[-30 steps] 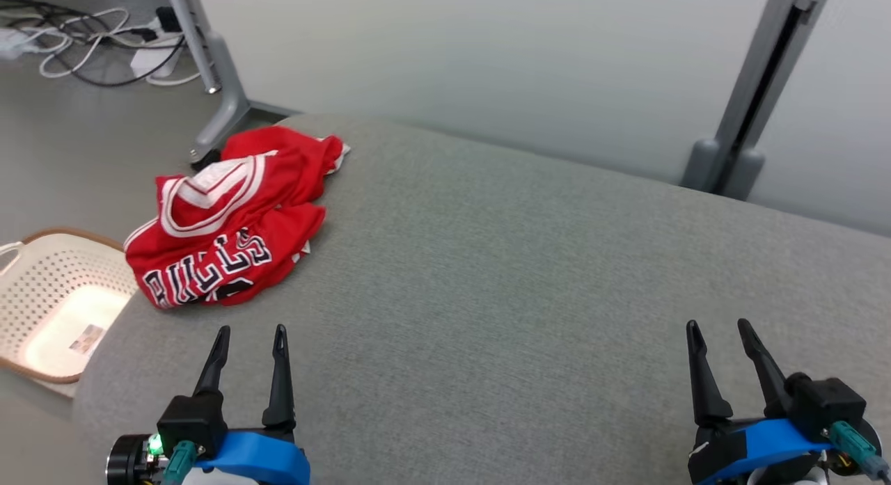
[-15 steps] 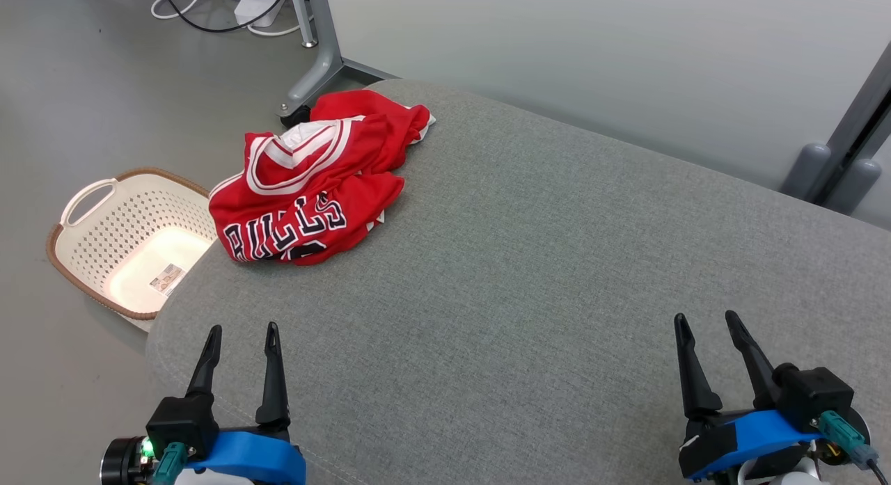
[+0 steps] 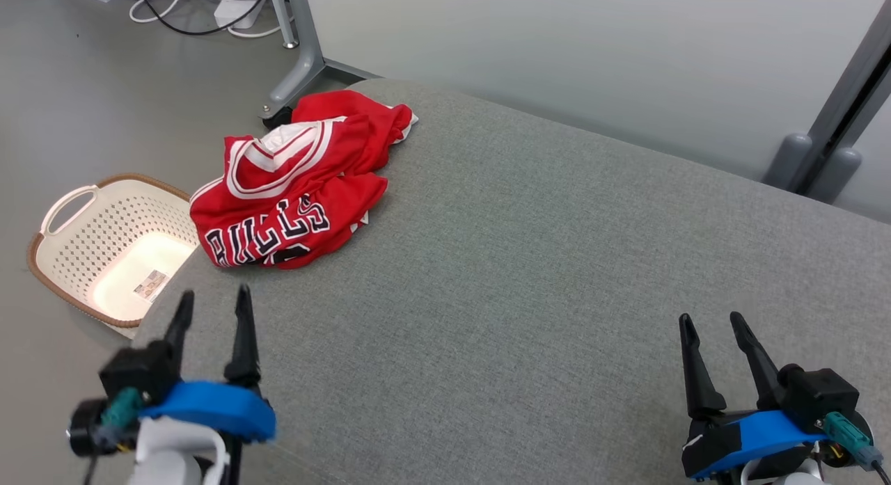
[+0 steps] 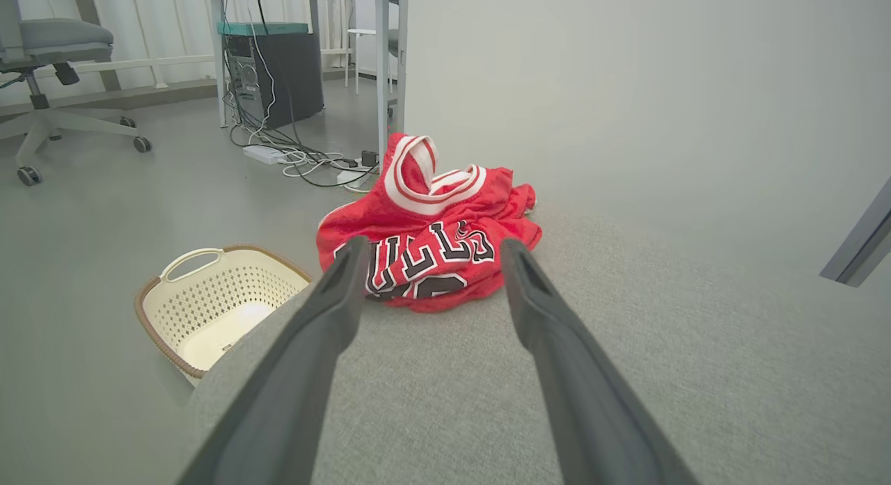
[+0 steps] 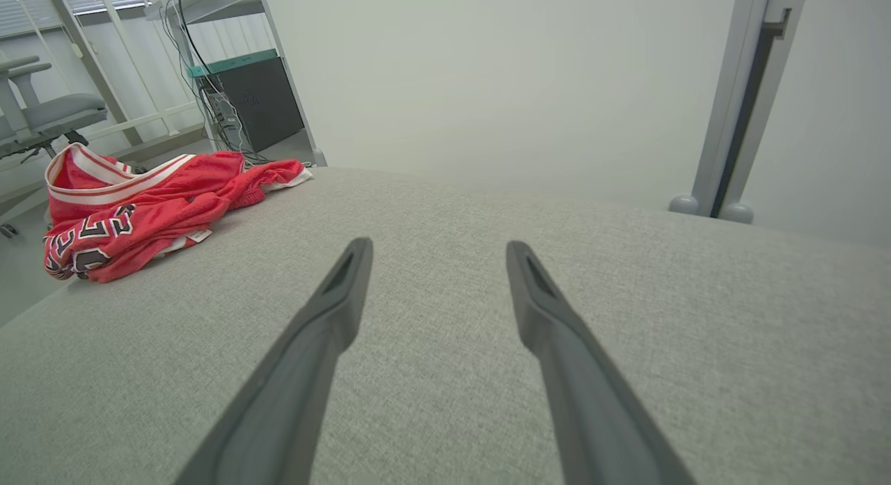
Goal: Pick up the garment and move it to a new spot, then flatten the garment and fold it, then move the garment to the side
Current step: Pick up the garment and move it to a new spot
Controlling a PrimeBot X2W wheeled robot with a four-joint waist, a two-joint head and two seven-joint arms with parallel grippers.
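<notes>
The garment is a red basketball jersey with white trim and black lettering, crumpled in a heap at the far left corner of the grey padded surface. It also shows ahead in the left wrist view as the garment and at the left of the right wrist view as the garment. My left gripper is open and empty, hovering near the surface's left edge, a short way in front of the jersey. My right gripper is open and empty at the lower right, far from the jersey.
A cream perforated laundry basket stands on the floor left of the surface, below the jersey. Grey metal frame legs and loose cables lie beyond the far left corner. Another upright post stands at the far right.
The head camera has swung, shifting the whole picture. My left gripper has risen and moved forward toward the jersey. The right gripper has shifted a little, and the jersey lies as before.
</notes>
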